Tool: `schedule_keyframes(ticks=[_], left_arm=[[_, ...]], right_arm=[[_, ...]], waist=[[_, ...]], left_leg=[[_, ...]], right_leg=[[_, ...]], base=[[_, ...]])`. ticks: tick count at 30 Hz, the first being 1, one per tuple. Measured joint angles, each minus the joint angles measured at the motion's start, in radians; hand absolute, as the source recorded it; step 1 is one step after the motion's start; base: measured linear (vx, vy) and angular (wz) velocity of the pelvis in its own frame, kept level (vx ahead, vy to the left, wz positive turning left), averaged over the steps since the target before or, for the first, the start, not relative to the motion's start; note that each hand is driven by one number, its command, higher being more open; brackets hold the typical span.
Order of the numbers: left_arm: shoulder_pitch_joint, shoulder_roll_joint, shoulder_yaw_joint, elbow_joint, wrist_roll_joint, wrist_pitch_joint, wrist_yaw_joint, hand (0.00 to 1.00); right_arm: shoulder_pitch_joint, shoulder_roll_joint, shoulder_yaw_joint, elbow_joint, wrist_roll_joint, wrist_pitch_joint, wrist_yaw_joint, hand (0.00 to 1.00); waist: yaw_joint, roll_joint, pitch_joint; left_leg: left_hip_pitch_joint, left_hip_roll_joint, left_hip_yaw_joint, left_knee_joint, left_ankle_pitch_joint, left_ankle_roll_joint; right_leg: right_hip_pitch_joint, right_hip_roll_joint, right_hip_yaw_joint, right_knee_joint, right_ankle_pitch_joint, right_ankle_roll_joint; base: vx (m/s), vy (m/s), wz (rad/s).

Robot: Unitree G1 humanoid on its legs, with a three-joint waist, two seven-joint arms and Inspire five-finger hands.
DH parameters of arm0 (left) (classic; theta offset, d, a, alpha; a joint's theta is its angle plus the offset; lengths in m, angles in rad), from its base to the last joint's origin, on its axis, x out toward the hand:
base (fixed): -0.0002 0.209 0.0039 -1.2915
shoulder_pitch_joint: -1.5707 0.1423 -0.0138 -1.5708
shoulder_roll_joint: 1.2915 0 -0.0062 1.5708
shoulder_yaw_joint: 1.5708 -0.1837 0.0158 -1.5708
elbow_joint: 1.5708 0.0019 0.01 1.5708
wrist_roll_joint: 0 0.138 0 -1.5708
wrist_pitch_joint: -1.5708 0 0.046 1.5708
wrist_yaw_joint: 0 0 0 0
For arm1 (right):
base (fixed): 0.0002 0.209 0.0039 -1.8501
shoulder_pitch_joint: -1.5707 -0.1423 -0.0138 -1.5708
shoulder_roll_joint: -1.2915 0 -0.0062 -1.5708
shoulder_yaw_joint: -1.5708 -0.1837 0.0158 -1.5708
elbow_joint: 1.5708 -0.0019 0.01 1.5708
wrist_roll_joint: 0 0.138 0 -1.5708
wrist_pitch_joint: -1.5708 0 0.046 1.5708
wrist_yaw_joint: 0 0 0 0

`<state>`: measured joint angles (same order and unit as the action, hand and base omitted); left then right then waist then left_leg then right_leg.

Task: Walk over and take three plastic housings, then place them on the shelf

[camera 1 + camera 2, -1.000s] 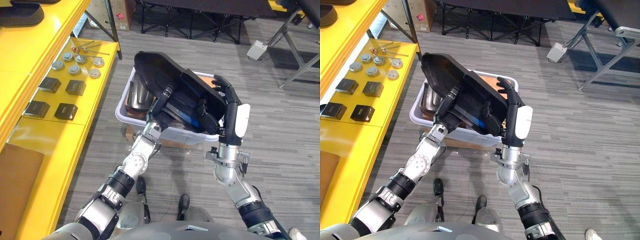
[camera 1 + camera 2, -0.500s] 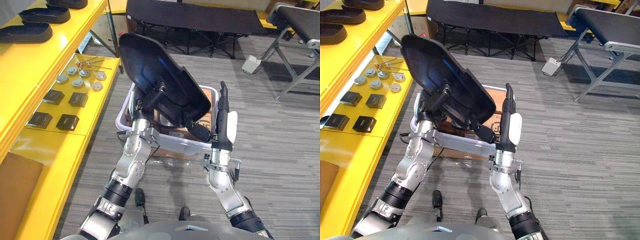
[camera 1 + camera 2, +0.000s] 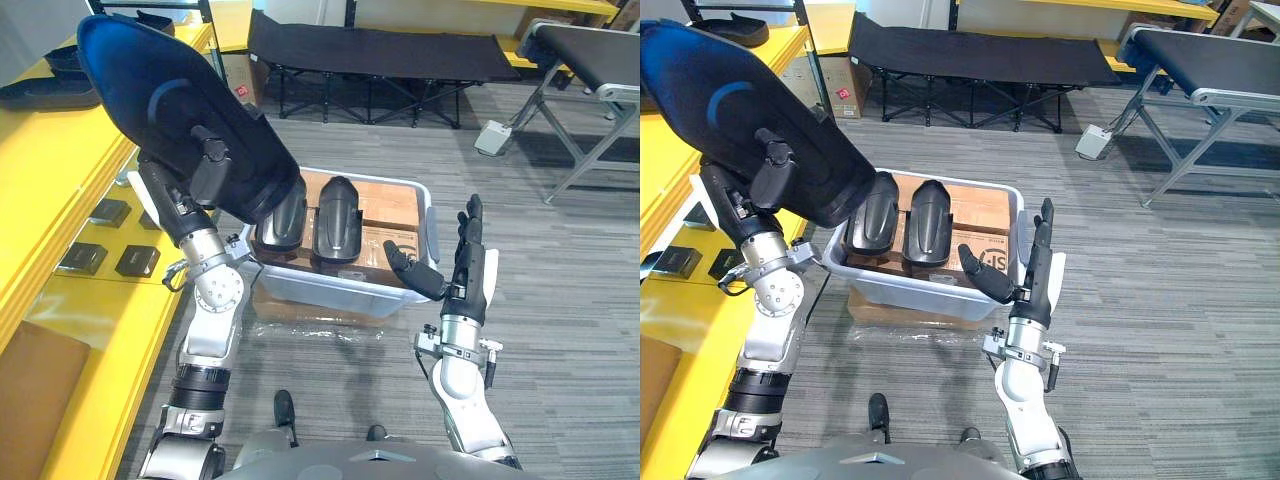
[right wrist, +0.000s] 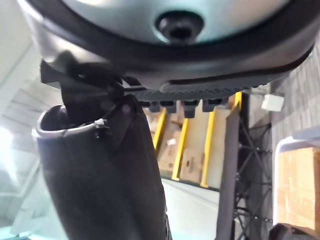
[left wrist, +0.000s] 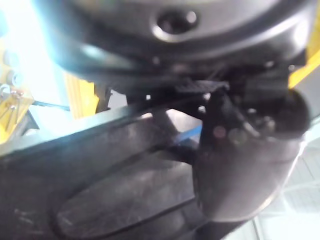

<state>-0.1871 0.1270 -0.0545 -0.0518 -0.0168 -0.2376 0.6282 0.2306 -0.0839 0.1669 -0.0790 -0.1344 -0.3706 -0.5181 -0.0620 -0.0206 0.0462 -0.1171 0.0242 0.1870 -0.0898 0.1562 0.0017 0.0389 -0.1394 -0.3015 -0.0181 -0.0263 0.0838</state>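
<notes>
Housing [image 3: 140, 80] held aloft in left hand [image 3: 211, 168].

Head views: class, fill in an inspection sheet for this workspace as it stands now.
Surface: yellow shelf at the robot's left, two levels.
Job's things: black housing held high beside the shelf; two housings upright in the white bin; three more housings on the upper level.
Clutter: small dark boxes on the lower level.
Hands: left hand grips the black housing; right hand open near the bin's corner.
Cables: thin black ones at the left wrist and forearm; a cord at the white box on the floor.
Surroundings: grey carpet; black folding cot behind.
</notes>
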Motion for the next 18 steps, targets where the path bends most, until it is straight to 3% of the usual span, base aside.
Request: schedule_keyframes(ticks=[9, 14, 18], left_arm=[[0.134, 0.020, -0.031, -0.069, 0.030, -0.001, -0.159, 0.00], [0.265, 0.064, -0.052, -0.197, 0.033, -0.027, -0.296, 0.00], [0.324, 0.075, -0.045, -0.208, 0.062, -0.045, -0.332, 0.00]], right_arm=[[0.052, 0.001, -0.100, 0.004, 0.113, 0.042, 0.088, 1.00], [0.095, -0.029, -0.119, 0.009, 0.160, 0.061, 0.185, 1.00], [0.104, -0.043, -0.118, 0.009, 0.189, 0.062, 0.215, 1.00]], waist=[[-0.020, 0.018, -0.014], [-0.009, 0.029, -0.021], [0.005, 0.039, -0.027]], left_leg=[[0.000, 0.001, 0.001, 0.000, 0.004, 0.006], [0.001, 0.002, -0.001, 0.000, 0.003, 0.005], [0.003, 0.003, -0.003, 0.000, 0.000, 0.000]], right_leg=[[-0.001, 0.001, 0.002, 0.000, 0.002, 0.004], [0.000, 0.002, 0.001, 0.001, -0.001, 0.002], [0.002, 0.001, -0.001, 0.002, -0.003, 0.000]], base=[[0.04, 0.002, -0.03], [0.01, -0.001, 0.00], [0.00, 0.000, 0.00]])
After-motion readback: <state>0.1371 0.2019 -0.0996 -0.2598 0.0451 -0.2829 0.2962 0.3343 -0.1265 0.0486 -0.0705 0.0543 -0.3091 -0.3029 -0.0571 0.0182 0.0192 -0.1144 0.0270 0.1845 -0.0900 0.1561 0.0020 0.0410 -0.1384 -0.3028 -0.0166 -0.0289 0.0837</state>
